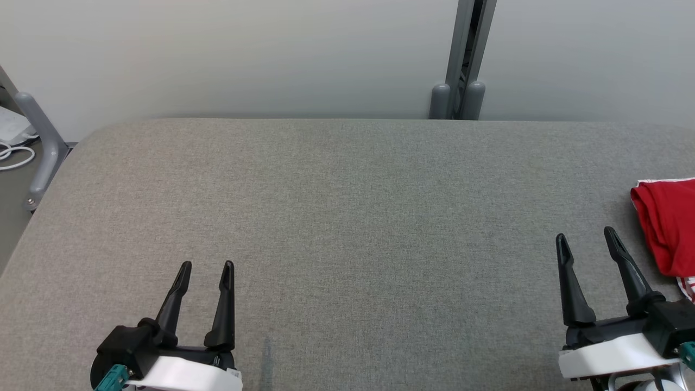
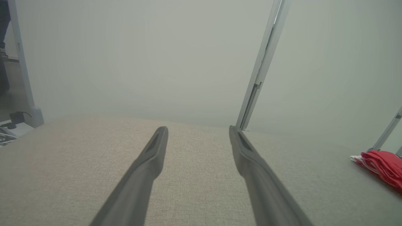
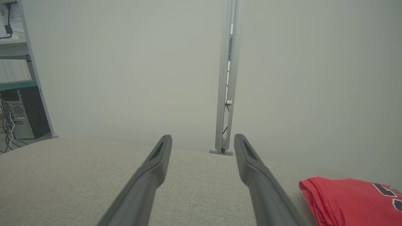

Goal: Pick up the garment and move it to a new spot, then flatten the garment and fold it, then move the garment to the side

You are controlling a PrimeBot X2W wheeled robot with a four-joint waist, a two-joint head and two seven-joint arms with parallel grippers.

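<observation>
- Grey woven cloth is covering the table (image 1: 347, 217), and a pale wall (image 1: 217, 54) is rising behind it.
- At 9 o'clock in the head view, a grey frame leg (image 1: 40, 146) and a white cable (image 1: 13, 157) are showing beyond the table's edge.
- At 7 o'clock the left gripper (image 1: 207, 264) is hovering well above the table. Its jaws are standing apart and are holding nothing.
- At 1 o'clock a grey metal post (image 1: 461, 54) is standing against the wall.
- At 5 o'clock the right gripper (image 1: 585, 233) is also spreading its jaws wide with nothing between them. It is pointing past the garment, not touching it.
- At 3 to 4 o'clock the garment (image 1: 665, 222), red with a white striped part (image 1: 689, 285) under it, is lying at the table's right side as a compact bundle of several layers.
- I am judging that this scene is fitting two stages: a bundle waiting at the side to be lifted, or a folded piece already set aside. The pictures are not settling which.
- For handling, the cloth is looking soft and layered, so a pinch on only the top layer would probably be pulling the bundle open. The rounded folded edge facing the right gripper is offering all layers together.
- Dark letters (image 3: 384, 190) are showing on the red cloth in the right wrist view, but the picture's edge is cutting them, and I am not able to read them. No brand is showing elsewhere.
</observation>
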